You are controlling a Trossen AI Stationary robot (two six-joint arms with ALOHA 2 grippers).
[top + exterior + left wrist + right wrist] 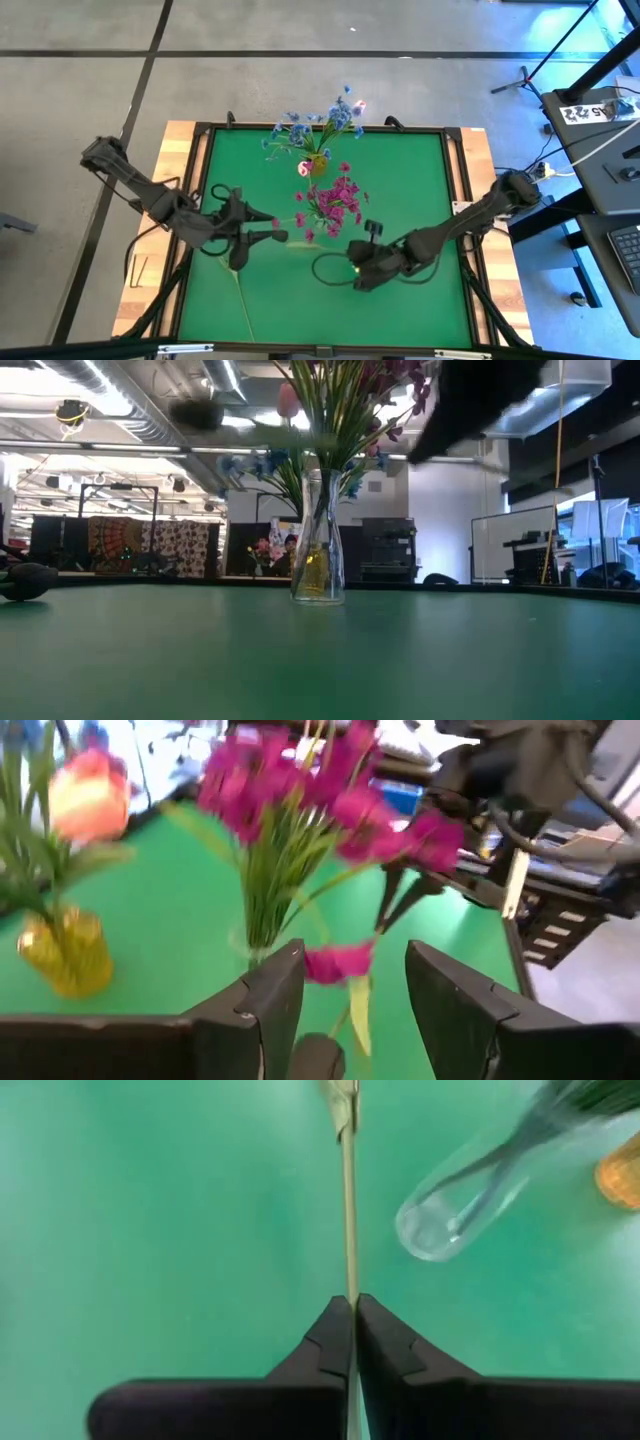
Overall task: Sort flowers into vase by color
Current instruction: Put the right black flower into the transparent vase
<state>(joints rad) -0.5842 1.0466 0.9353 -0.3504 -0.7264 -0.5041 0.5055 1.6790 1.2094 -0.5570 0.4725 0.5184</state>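
- R gripper (352, 1315): fingers clenched on a thin stem (349, 1200), above the green mat (400, 200), near the mat's middle-front.
- Clear vase (470, 1200) shows just beside that stem in R wrist view; stems inside.
- L gripper (345, 995): fingers released, a magenta bloom (338, 961) between them; contact can't tell.
- Magenta flowers (335, 205) stand mid-mat.
- Blue flowers (320, 125) plus pink bud (90, 795) in yellow-based vase (65, 950) at far edge.
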